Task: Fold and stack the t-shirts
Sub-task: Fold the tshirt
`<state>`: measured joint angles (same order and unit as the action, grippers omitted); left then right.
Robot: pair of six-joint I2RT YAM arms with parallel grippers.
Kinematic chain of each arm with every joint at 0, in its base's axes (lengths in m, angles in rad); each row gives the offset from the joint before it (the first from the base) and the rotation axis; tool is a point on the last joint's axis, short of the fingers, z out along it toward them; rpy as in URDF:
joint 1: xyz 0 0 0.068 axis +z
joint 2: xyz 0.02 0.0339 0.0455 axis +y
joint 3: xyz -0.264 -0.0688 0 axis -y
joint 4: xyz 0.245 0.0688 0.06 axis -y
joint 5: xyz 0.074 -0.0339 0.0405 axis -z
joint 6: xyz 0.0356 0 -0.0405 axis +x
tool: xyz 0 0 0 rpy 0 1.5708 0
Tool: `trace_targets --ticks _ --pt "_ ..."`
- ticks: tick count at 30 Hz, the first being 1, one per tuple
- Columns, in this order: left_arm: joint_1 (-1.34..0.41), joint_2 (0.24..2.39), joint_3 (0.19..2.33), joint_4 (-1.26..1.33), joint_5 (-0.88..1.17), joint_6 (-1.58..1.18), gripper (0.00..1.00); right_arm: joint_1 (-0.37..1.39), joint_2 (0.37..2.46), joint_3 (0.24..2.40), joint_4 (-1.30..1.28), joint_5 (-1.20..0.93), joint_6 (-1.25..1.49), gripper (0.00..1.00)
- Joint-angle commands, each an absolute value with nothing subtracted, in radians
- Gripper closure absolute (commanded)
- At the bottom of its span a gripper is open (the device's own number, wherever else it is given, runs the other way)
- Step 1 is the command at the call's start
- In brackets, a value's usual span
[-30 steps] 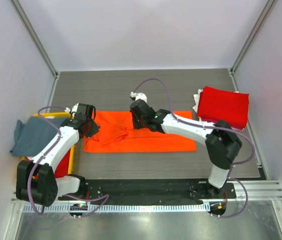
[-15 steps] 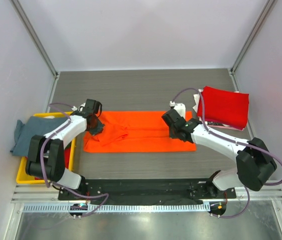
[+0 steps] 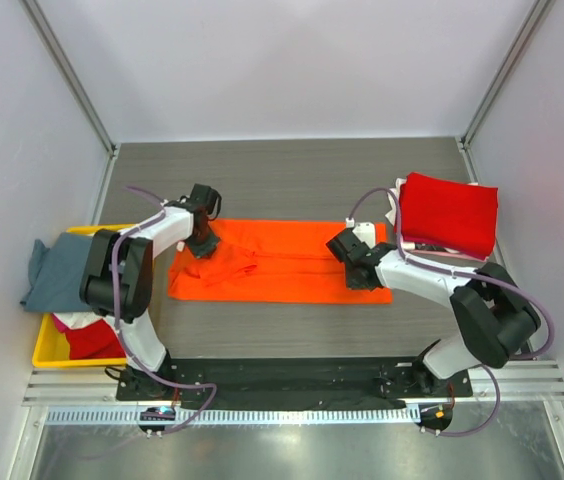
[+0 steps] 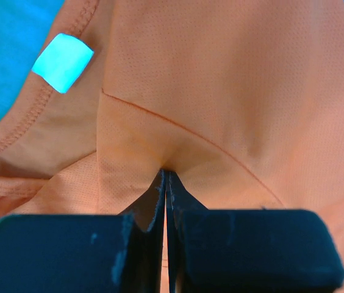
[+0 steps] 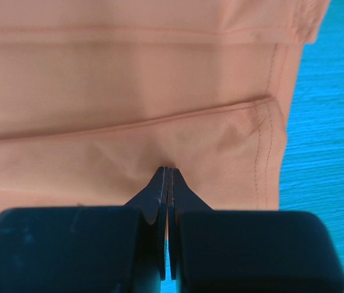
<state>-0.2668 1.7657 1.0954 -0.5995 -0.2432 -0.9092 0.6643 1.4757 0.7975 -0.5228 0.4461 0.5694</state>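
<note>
Pinching a small pucker of cloth, the left tool (image 4: 166, 174) has its pads pressed together on the orange t-shirt (image 3: 282, 265), just below a pale label (image 4: 62, 62) at the neckline. The right tool (image 5: 167, 170) is likewise closed on a fold of the same shirt, with the stitched hem edge just to its right and bare tabletop (image 5: 324, 122) beyond that.

From above, the orange shirt lies as a long flat strip between the two tools. The left tool (image 3: 200, 243) is at one short end and the right tool (image 3: 350, 262) at the other. Ahead of both tools the tabletop (image 3: 282, 180) runs open to the back wall. Behind them a narrower bare band separates the shirt's near edge from the arm bases.

Just outward of the right tool, a folded red t-shirt (image 3: 447, 212) sits on white t-shirts (image 3: 394, 205), near the shirt's corner and close to the side wall. Outward of the left tool stands a yellow bin (image 3: 47, 355) with a grey-blue t-shirt (image 3: 62, 270) draped over it.

The left arm (image 3: 127, 270) stands folded steeply, its forearm reaching forward and inward. The right arm (image 3: 432, 280) lies low, its forearm stretched inward along the shirt's end.
</note>
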Motion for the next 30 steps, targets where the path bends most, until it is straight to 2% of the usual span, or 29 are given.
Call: trace_targets --ticks 1,8,13,19,20,23,25,26,27,30 --pt "-0.268 1.868 1.175 -0.640 -0.298 -0.901 1.00 0.667 1.506 0.769 -0.500 0.448 0.617 0.99" --pt "-0.267 2.011 1.378 -0.693 -0.311 -0.845 1.00 0.741 1.540 0.732 -0.520 0.423 0.696 0.99" --pt "-0.273 2.166 1.587 -0.713 -0.206 -0.815 1.00 0.978 1.555 0.741 -0.522 0.388 0.843 0.99" --pt "-0.365 2.406 1.992 -0.780 -0.132 -0.756 1.00 1.289 1.716 0.987 -0.494 0.348 0.957 0.99" --pt "-0.395 2.442 2.140 -0.813 -0.135 -0.755 1.00 1.310 1.738 1.071 -0.491 0.351 0.957 0.99" --pt "-0.437 2.589 2.383 -0.888 -0.086 -0.750 1.00 1.331 1.786 1.185 -0.489 0.351 0.937 0.99" --pt "-0.448 2.635 2.416 -0.840 -0.004 -0.764 1.00 1.330 1.743 1.207 -0.491 0.374 0.911 0.98" --pt "-0.452 2.637 2.413 -0.807 0.033 -0.772 1.00 1.327 1.717 1.204 -0.491 0.408 0.907 0.96" --pt "-0.454 2.632 2.381 -0.775 0.049 -0.778 1.00 1.321 1.691 1.195 -0.489 0.423 0.901 0.84" --pt "-0.456 2.625 2.346 -0.669 0.106 -0.775 1.00 1.277 1.548 1.129 -0.486 0.465 0.879 0.66"
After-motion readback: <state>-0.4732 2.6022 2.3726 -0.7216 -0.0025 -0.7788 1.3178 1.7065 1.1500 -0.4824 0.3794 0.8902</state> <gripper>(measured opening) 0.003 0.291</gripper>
